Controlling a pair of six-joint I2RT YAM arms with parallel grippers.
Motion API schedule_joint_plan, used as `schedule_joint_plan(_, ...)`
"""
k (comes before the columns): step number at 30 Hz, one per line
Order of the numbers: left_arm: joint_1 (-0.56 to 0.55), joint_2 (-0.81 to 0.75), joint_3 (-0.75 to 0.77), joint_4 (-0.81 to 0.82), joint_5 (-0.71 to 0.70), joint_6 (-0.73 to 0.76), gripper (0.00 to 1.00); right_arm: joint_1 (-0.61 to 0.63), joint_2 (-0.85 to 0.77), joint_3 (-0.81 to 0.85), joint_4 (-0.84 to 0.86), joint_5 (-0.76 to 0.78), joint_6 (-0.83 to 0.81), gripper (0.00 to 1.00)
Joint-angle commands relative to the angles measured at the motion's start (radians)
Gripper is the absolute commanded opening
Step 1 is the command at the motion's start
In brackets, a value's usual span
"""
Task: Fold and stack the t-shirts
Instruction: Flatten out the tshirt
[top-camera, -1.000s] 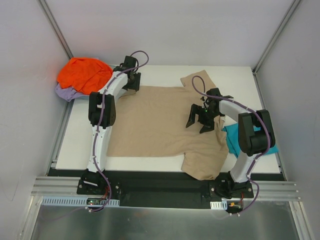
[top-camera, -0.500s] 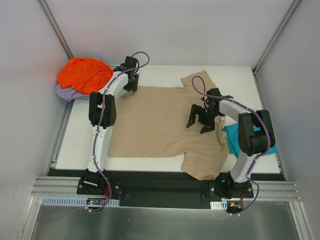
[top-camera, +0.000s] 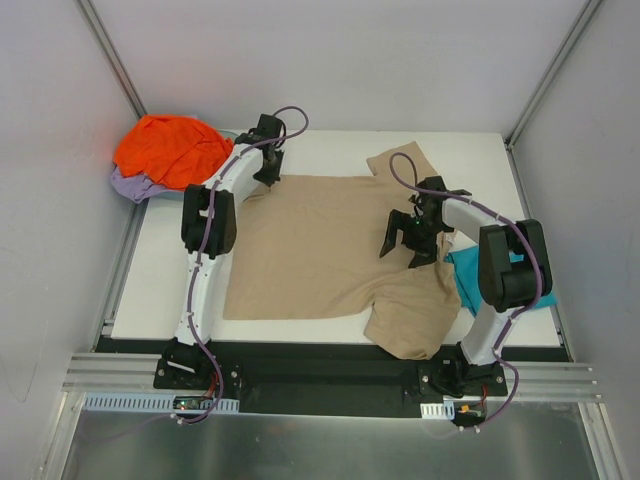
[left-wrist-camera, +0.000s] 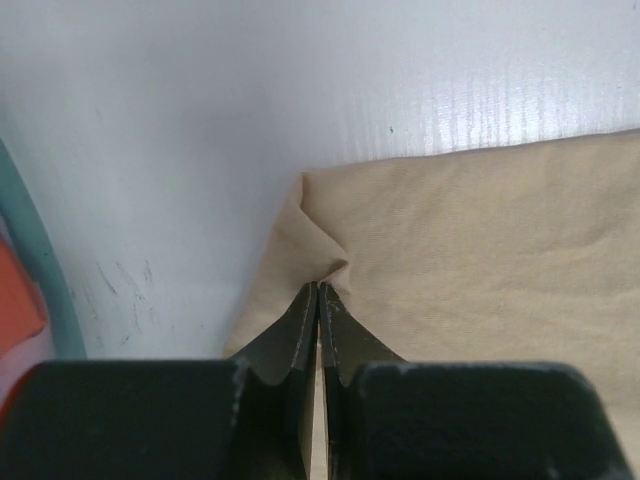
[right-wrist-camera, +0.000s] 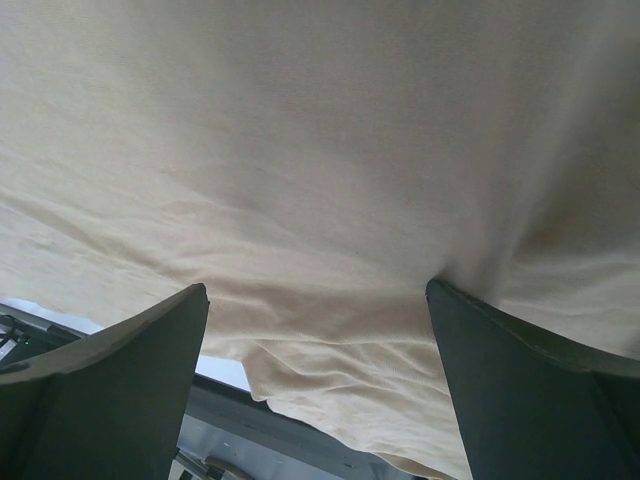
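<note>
- Pinching the far corner of the tan shirt (top-camera: 320, 240), the left gripper (left-wrist-camera: 319, 290) clamps the cloth.
- Over the shirt hangs the right gripper (top-camera: 410, 240), jaws spread wide, grasping nothing.

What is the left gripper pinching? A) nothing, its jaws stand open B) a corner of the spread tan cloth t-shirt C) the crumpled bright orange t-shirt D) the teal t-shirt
B: in the left wrist view the left gripper is shut on a puckered corner of the tan cloth t-shirt.
</note>
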Motion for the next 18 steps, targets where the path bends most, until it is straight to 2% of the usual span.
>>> schedule_joint_plan(1, 0.008, -0.062, 0.037, -0.024, -0.082, 0.054, 0.00, -0.015, -0.025, 0.004, -0.054, 0.078, -0.019, 0.97)
schedule_joint_plan(12, 0.046, -0.032, 0.097, 0.045, -0.248, 0.139, 0.00, -0.018, -0.035, 0.010, -0.077, 0.104, -0.028, 0.97)
schedule_joint_plan(13, 0.046, -0.021, 0.100, 0.060, -0.274, 0.148, 0.04, -0.016, -0.040, 0.010, -0.077, 0.104, -0.030, 0.97)
schedule_joint_plan(14, 0.046, -0.015, 0.116, 0.070, -0.280, 0.158, 0.13, -0.018, -0.042, 0.010, -0.077, 0.102, -0.030, 0.97)
schedule_joint_plan(15, 0.046, -0.010, 0.124, 0.071, -0.267, 0.168, 0.36, -0.018, -0.045, 0.009, -0.079, 0.098, -0.031, 0.97)
schedule_joint_plan(16, 0.046, -0.016, 0.126, 0.073, -0.254, 0.172, 0.85, -0.016, -0.048, 0.010, -0.079, 0.098, -0.031, 0.97)
schedule_joint_plan(17, 0.043, -0.022, 0.123, 0.073, -0.242, 0.168, 0.99, -0.018, -0.049, 0.012, -0.077, 0.099, -0.033, 0.97)
schedule_joint_plan(18, 0.043, -0.031, 0.120, 0.073, -0.219, 0.160, 0.99, -0.016, -0.051, 0.013, -0.077, 0.096, -0.035, 0.97)
